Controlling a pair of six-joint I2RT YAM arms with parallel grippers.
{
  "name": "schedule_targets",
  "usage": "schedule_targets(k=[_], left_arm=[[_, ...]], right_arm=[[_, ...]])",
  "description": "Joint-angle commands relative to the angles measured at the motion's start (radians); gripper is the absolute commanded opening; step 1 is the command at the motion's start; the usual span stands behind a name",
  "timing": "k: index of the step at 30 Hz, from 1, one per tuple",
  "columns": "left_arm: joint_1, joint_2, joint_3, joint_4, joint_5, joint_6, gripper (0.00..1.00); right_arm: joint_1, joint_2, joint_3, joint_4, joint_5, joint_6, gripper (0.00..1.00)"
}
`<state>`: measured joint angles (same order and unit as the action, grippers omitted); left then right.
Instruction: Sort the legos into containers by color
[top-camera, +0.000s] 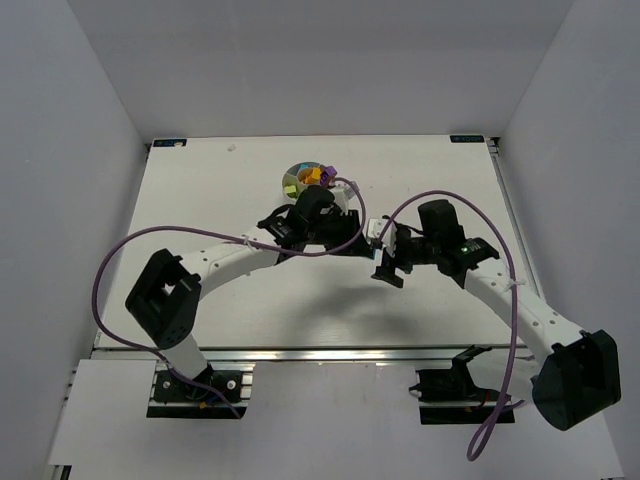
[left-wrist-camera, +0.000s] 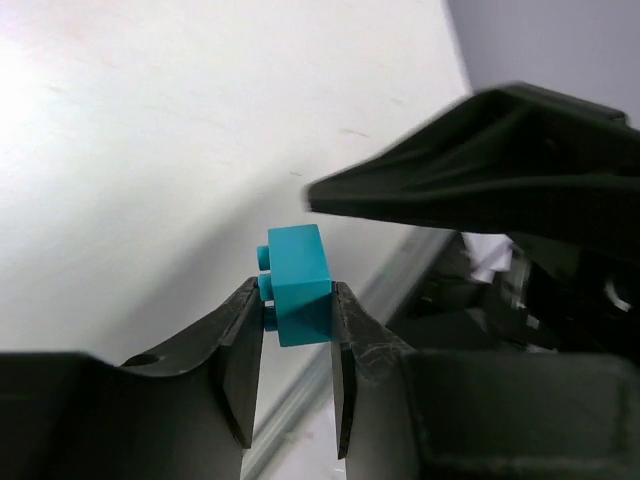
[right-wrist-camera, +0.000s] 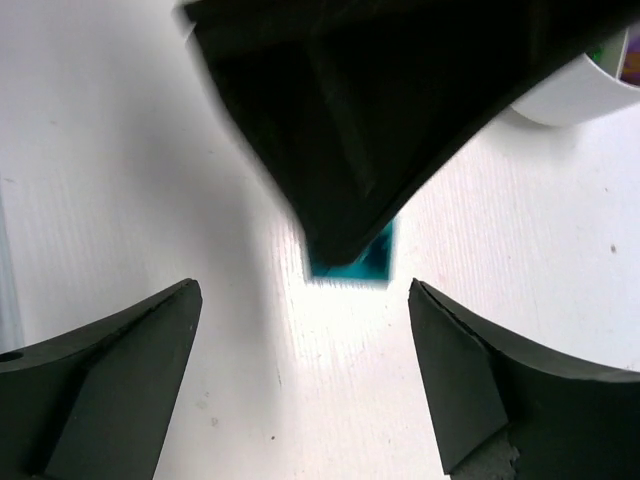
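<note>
A cyan lego (left-wrist-camera: 298, 265) is pinched at its lower half between the fingertips of my left gripper (left-wrist-camera: 297, 300), above the white table. In the right wrist view the same cyan lego (right-wrist-camera: 372, 258) peeks out under the dark left finger (right-wrist-camera: 380, 110). My right gripper (right-wrist-camera: 302, 290) stands wide open just below it, with nothing between its fingers. Seen from above, the left gripper (top-camera: 352, 238) and the right gripper (top-camera: 382, 252) meet near the table's middle. The round white bowl of containers (top-camera: 292, 176) lies behind them, with yellow, orange and purple legos (top-camera: 322, 175) in its wedges.
The bowl's white rim (right-wrist-camera: 590, 92) shows at the upper right of the right wrist view. One right finger (left-wrist-camera: 500, 175) crosses the left wrist view close above the brick. Purple cables (top-camera: 120, 260) loop over both arms. White walls enclose the table on three sides.
</note>
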<state>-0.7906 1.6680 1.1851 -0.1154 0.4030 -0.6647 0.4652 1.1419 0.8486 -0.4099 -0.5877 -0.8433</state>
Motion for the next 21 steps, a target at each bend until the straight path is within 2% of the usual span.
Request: schedule_targets(k=[1,6,8,9,10,11,12,16,18,21], left_arm=[[0.037,-0.068,0.114,-0.151,-0.173,0.163,0.00],[0.126,-0.034,0.287,-0.328,-0.349,0.286,0.00],[0.158,-0.005,0.365,-0.355,-0.386,0.333,0.00],[0.192,0.005,0.393,-0.375,-0.433,0.349,0.00],[0.211,0.039,0.424,-0.386,-0.485,0.376,0.00],[0.226,0.059,0.453,-0.395,-0.507,0.393,0.00],[0.255,0.082,0.523,-0.417,-0.539,0.410,0.00],[0.319,0.211,0.688,-0.451,-0.642,0.505,0.00],[0.341,0.301,0.795,-0.483,-0.644,0.523,0.00],[0.379,0.403,0.878,-0.503,-0.629,0.550,0.00]], right_arm=[[-0.003,-0.041,-0.045,0.088,0.067,0.052,0.89],[-0.028,-0.103,-0.135,0.221,0.161,0.151,0.88],[-0.051,-0.106,-0.151,0.240,0.181,0.194,0.79],[-0.057,-0.107,-0.151,0.249,0.186,0.235,0.48],[-0.080,-0.107,-0.151,0.252,0.190,0.243,0.22],[-0.086,-0.114,-0.154,0.256,0.212,0.248,0.04],[-0.094,-0.126,-0.158,0.264,0.224,0.263,0.00],[-0.118,-0.171,-0.177,0.270,0.207,0.268,0.00],[-0.129,-0.191,-0.183,0.263,0.178,0.266,0.00],[-0.135,-0.205,-0.174,0.246,0.166,0.257,0.00]])
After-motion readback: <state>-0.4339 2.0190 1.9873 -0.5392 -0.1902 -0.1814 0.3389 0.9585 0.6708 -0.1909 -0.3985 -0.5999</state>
